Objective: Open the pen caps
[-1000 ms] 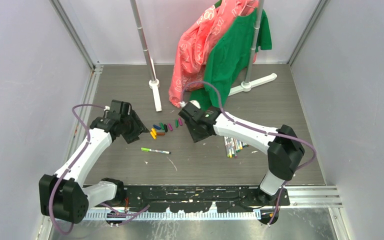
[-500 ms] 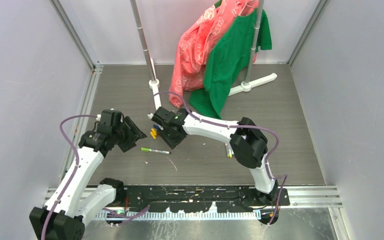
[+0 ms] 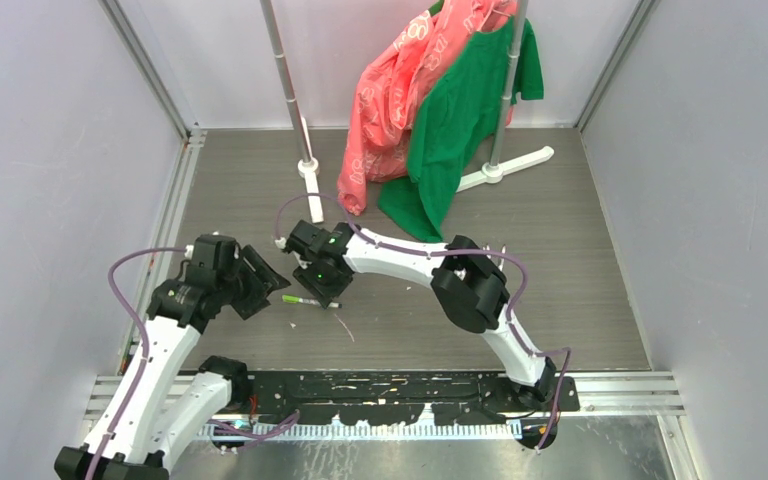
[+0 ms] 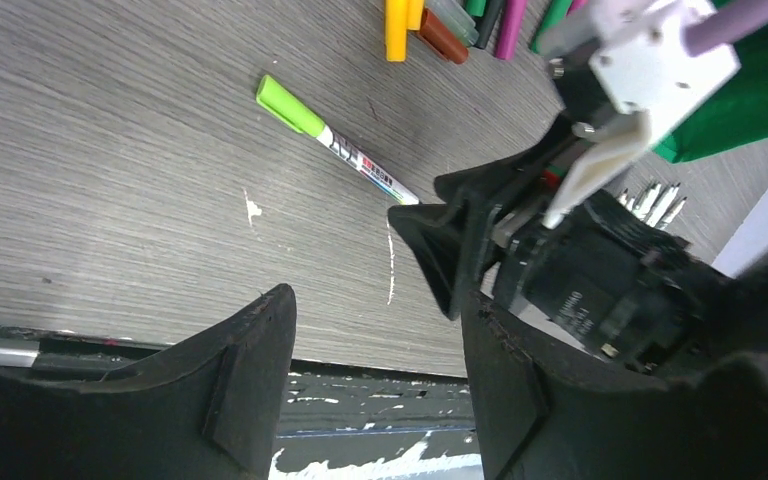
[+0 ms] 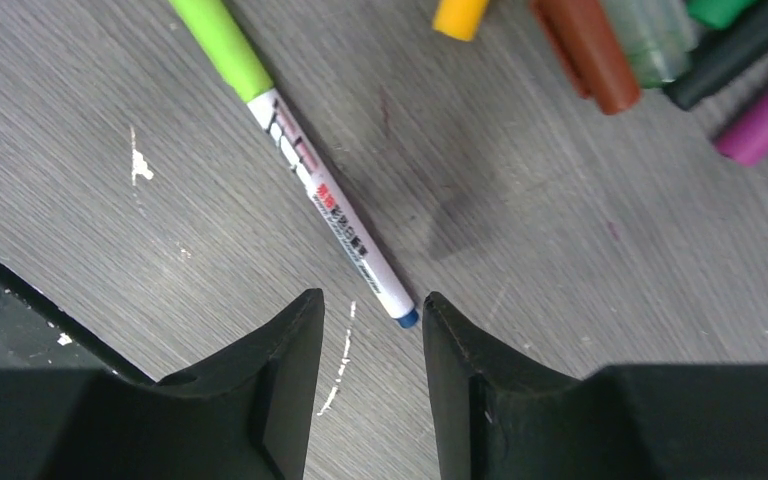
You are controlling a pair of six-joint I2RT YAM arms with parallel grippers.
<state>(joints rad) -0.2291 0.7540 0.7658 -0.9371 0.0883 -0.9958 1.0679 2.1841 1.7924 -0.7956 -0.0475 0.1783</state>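
One pen (image 3: 312,301) lies alone on the table, with a white barrel (image 5: 335,220), a light-green cap (image 5: 222,45) still on it and a blue end. A row of loose pen caps (image 5: 585,55) in yellow, brown, green and purple lies just beyond it and also shows in the left wrist view (image 4: 443,35). My right gripper (image 5: 370,310) is open and empty, low over the pen's blue end, and also shows in the top view (image 3: 318,285). My left gripper (image 4: 375,330) is open and empty, left of the pen's capped end, and also shows in the top view (image 3: 260,283).
Several uncapped pens (image 4: 650,200) lie to the right, behind my right wrist. A garment rack at the back holds a pink shirt (image 3: 390,90) and a green shirt (image 3: 460,110). Its white feet (image 3: 310,190) rest on the table.
My right gripper swept left from above the row of caps to over the lone pen. My left gripper drew back toward the near left.
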